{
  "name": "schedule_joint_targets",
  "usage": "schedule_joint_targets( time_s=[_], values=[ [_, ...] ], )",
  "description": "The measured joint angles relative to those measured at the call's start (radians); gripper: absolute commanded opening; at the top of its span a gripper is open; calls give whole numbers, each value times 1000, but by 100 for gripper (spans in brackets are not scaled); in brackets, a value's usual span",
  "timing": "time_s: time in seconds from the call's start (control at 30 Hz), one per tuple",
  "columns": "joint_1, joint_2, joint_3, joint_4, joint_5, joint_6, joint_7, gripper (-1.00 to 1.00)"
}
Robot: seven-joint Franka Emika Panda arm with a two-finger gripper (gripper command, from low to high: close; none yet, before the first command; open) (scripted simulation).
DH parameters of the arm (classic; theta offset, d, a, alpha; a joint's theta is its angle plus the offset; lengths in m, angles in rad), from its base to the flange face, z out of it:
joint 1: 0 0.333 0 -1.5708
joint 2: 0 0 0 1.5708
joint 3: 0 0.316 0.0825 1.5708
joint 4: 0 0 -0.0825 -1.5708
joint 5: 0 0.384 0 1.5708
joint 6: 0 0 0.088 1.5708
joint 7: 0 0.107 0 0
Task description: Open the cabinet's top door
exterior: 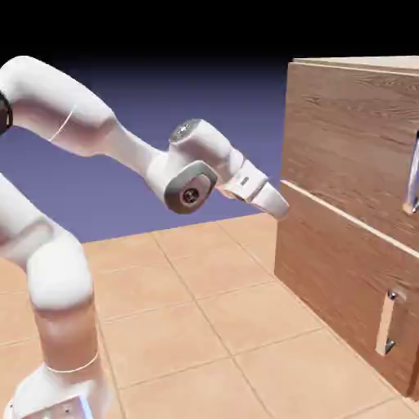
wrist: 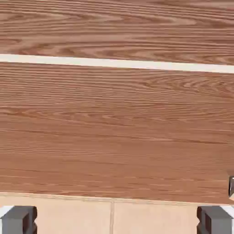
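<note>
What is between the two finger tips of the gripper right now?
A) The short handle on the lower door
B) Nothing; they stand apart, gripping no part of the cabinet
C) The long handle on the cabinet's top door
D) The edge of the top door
B: in the hand view the gripper's tips stand wide apart with only the tiled floor showing between them.
</note>
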Motion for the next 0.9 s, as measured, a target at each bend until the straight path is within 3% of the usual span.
schedule_joint_targets(
  time_s=[0.9],
  values=[
    [502, -189, -553, 350, -1174, 13, 786, 0]
  ],
)
